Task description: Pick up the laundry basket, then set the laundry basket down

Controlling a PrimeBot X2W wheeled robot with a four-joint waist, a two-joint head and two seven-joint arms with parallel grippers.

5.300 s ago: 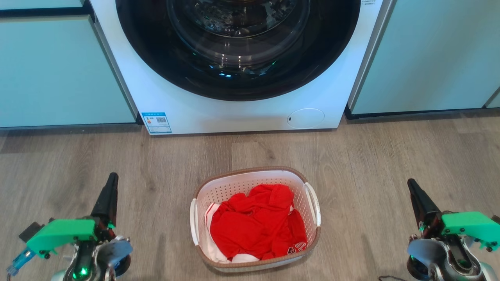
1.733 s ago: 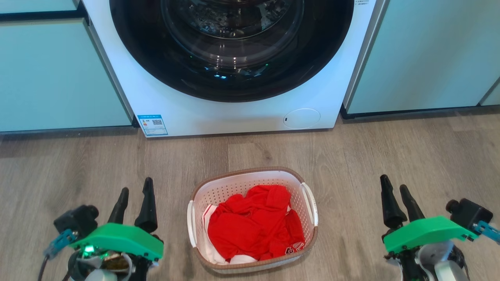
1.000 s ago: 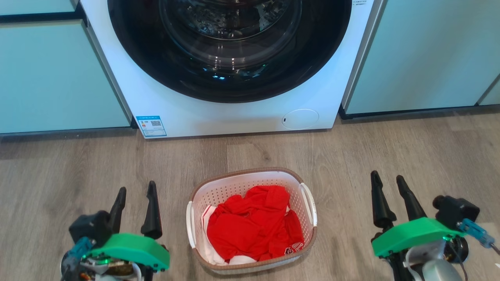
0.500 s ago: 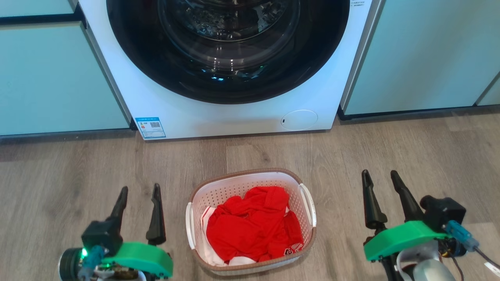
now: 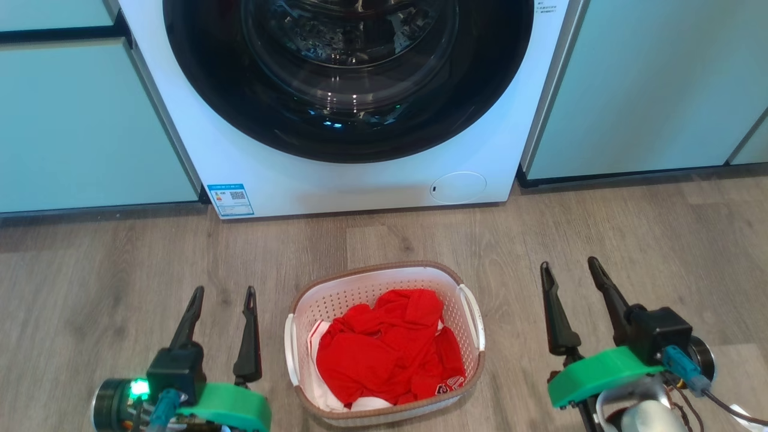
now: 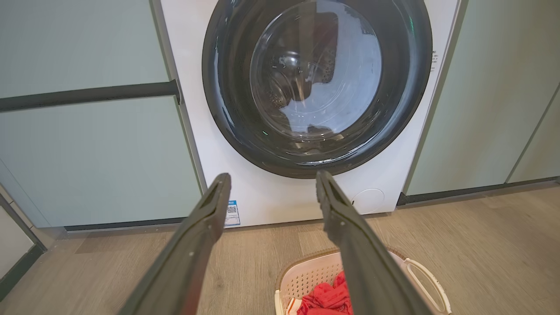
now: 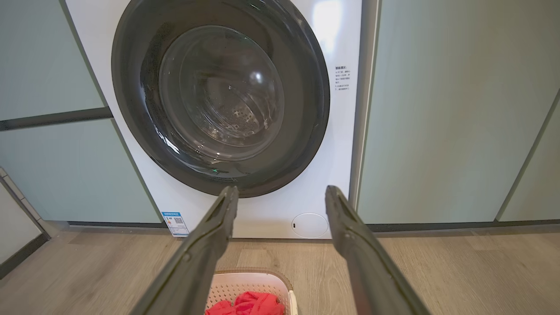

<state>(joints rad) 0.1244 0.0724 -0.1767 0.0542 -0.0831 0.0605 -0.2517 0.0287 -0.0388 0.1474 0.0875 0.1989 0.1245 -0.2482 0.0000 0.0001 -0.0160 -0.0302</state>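
Both pincers stand parted and empty, left gripper (image 5: 224, 291) just beside the laundry basket (image 5: 367, 287), right gripper (image 5: 569, 264) farther off. It sits on the floor (image 5: 120, 258) before the washer (image 5: 360, 183), unlifted; next, I reckon, each must reach a side handle (image 5: 474, 315)

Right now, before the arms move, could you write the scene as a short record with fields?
Basket: laundry basket on the wooden floor, in front of the washing machine, not held
Contents: red clothes
Left gripper: open, left of the basket, apart from it
Right gripper: open, right of the basket, apart from it
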